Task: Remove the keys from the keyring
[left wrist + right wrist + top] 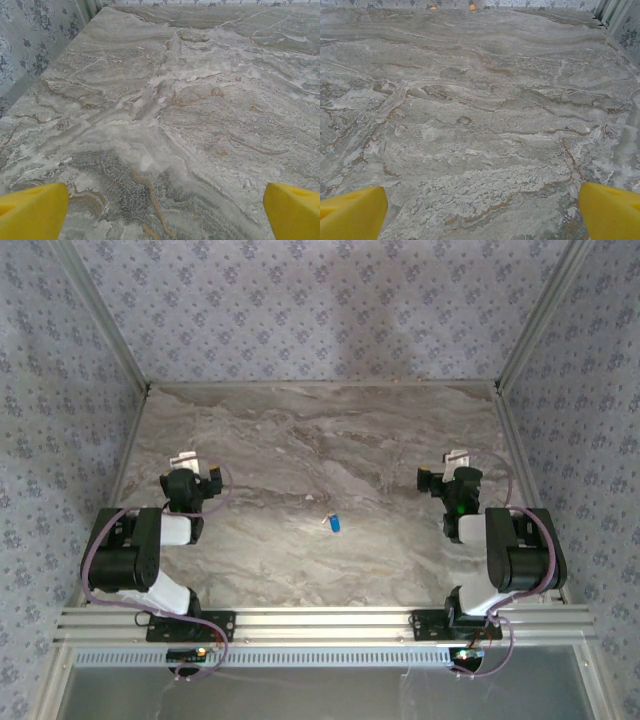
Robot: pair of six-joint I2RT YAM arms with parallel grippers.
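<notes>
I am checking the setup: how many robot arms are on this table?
2. The left arm sits at the near left corner, the right arm at the near right corner; none seems hidden.

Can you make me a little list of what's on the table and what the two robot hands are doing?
surface: grey marbled tabletop
thing to work on: tiny bunch of keys, a bright blue piece with pale silvery metal bits
where it lies: near the middle of the tabletop, between the two arms
left gripper: yellow fingers wide open, holding nothing, apart from the keys
right gripper: yellow fingers wide open, holding nothing, apart from the keys
keys on or off the ring: too small to tell
</notes>
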